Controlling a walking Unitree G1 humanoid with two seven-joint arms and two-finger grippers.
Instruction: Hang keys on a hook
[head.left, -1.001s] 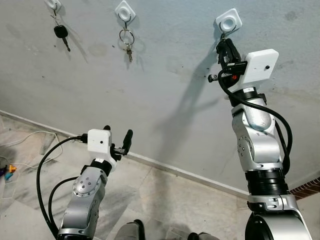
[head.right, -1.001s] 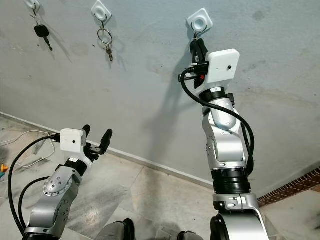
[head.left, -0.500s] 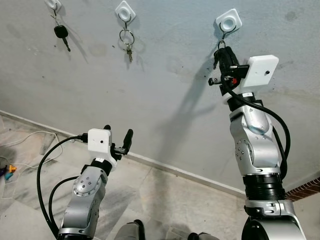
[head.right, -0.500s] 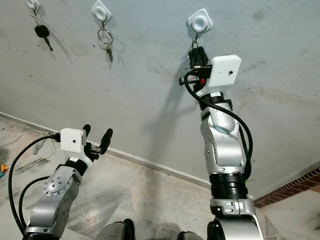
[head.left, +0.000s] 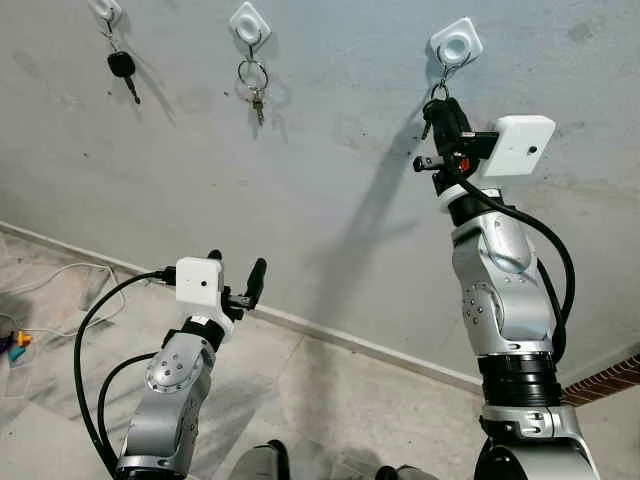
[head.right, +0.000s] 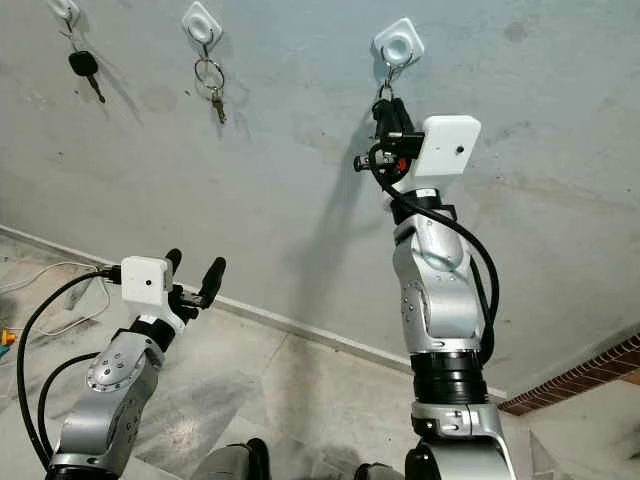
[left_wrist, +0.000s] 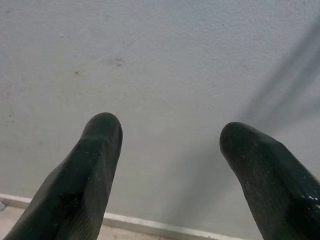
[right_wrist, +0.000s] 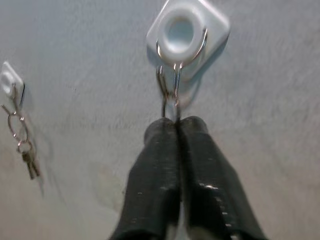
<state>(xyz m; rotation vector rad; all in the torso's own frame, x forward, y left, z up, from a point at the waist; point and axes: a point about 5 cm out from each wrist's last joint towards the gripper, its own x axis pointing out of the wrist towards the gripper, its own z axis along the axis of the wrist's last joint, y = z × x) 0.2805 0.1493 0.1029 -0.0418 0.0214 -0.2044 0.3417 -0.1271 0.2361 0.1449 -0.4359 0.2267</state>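
A white square hook (head.left: 456, 43) is fixed high on the grey wall, with a wire hook at its lower edge. My right gripper (head.left: 443, 108) is raised just below it, shut on a metal key ring (right_wrist: 169, 92). The ring sticks out past the fingertips (right_wrist: 162, 131) and reaches the hook (right_wrist: 186, 31); it looks looped over the wire, but I cannot tell for sure. A key hangs just left of the fingers. My left gripper (head.left: 236, 268) is held low, pointing at the bare wall, open with nothing between its fingers (left_wrist: 97, 145).
Two more white hooks sit to the left: the middle hook (head.left: 249, 20) carries a ring with small keys (head.left: 256, 88), the far left one holds a black car key (head.left: 122, 66). A white baseboard (head.left: 350, 342) runs below. A white cable (head.left: 60, 275) lies on the tiled floor.
My right gripper has come down a little from the hook and shifted slightly left, so the ring now shows between its tips and the hook. The left arm is unchanged.
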